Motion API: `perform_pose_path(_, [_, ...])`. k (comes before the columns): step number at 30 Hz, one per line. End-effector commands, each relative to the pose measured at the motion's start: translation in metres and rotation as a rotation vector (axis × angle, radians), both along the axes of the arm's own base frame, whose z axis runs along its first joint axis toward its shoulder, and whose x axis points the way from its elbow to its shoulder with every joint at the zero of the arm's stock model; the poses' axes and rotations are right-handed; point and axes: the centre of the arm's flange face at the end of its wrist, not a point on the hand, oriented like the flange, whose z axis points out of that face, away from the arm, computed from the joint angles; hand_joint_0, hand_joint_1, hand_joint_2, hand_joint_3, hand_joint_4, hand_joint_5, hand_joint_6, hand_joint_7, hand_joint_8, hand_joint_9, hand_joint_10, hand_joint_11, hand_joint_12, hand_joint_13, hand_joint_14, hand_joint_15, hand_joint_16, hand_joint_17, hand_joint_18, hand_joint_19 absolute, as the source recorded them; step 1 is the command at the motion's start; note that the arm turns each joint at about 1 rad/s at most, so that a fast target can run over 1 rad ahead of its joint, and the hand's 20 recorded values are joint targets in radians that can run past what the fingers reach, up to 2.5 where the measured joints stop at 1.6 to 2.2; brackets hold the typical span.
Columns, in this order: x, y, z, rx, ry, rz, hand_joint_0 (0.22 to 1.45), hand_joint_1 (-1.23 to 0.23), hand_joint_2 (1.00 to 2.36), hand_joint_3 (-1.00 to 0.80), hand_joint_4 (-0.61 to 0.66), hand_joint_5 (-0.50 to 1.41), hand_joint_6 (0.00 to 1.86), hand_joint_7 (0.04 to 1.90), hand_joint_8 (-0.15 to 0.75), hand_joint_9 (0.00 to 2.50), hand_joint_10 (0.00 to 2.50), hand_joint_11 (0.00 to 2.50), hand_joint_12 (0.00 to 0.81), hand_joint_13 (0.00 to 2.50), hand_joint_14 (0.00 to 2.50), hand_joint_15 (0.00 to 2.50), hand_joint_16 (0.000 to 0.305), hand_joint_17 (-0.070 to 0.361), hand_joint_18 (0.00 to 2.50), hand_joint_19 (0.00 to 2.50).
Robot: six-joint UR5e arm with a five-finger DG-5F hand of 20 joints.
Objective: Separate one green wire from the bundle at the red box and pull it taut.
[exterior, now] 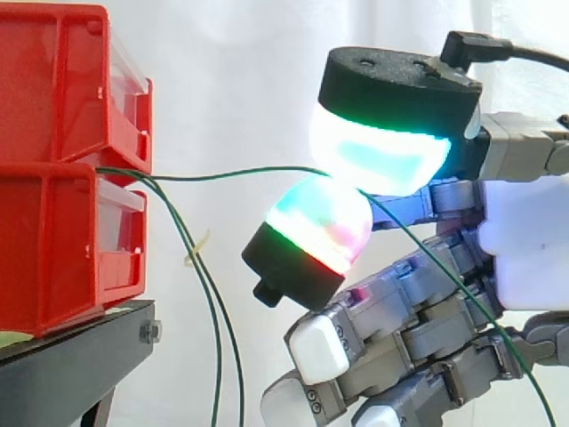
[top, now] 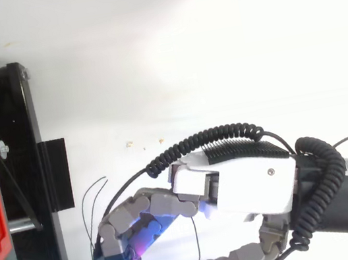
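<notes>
My hand (exterior: 524, 240) has one green wire (exterior: 222, 175) pinched between its pads (exterior: 324, 227), running nearly level from the red box (exterior: 53, 249). If I tug harder it could slip out of the pinch, or drag the box over.

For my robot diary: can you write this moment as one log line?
hand: pinching one green wire | wire: nearly straight from red boxes to hand | other wires: hanging loose
</notes>
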Motion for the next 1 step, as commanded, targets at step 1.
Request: perform_pose_path(1, [-0.0001, 0.0009, -0.0001, 0.0, 0.0, 0.001, 0.6, -0.75, 1.02, 0.01, -0.08, -0.14, 0.88, 1.17, 0.326, 0.94, 0.01, 0.46, 0.339, 0.74, 0.01, 0.22, 0.05, 0.111, 0.8, 0.31])
